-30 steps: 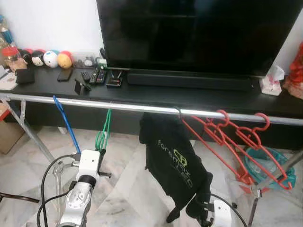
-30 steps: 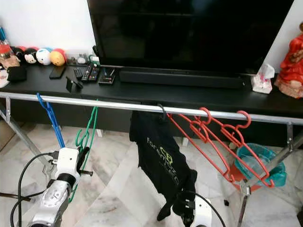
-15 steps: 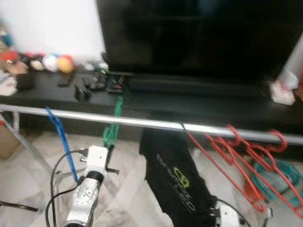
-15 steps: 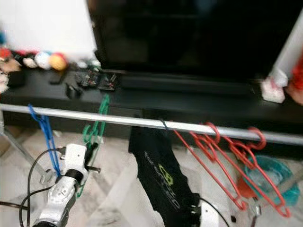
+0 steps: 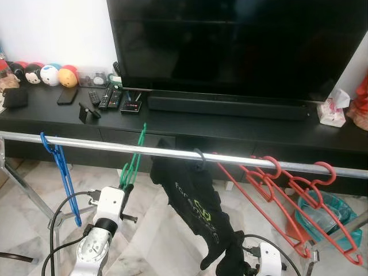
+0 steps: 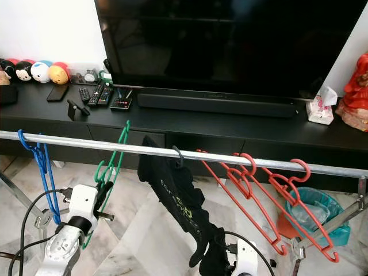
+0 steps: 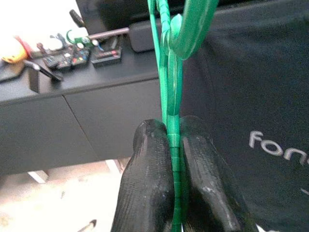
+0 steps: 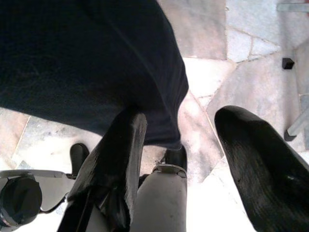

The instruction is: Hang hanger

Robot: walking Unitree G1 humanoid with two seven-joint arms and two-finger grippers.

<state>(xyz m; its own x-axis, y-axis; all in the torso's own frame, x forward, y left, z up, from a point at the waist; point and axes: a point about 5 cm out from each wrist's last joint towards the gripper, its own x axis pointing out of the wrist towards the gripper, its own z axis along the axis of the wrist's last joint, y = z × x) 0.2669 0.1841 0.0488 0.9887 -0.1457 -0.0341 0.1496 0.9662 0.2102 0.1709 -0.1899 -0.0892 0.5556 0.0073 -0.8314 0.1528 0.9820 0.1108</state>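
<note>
My left gripper (image 7: 171,159) is shut on the stem of a green hanger (image 5: 131,167), low and left in the left eye view. The green hanger's shoulder end rises above the silver rail (image 5: 103,142) and crosses it; I cannot tell whether it rests on the rail. To its right a black T-shirt (image 5: 192,204) hangs from the rail. My right gripper (image 8: 193,145) is open just below the black T-shirt's (image 8: 87,58) hem, holding nothing.
A blue hanger (image 5: 60,169) hangs at the rail's left and several red hangers (image 5: 287,192) at its right. Behind stand a black TV console (image 5: 241,126) with remotes and plush toys, and a large TV (image 5: 230,46). A teal bin (image 5: 325,210) sits by the rack's right leg.
The camera has shifted. My left gripper still holds the green hanger: its hook was below the rail and still is. The T-shirt hangs more slanted.
</note>
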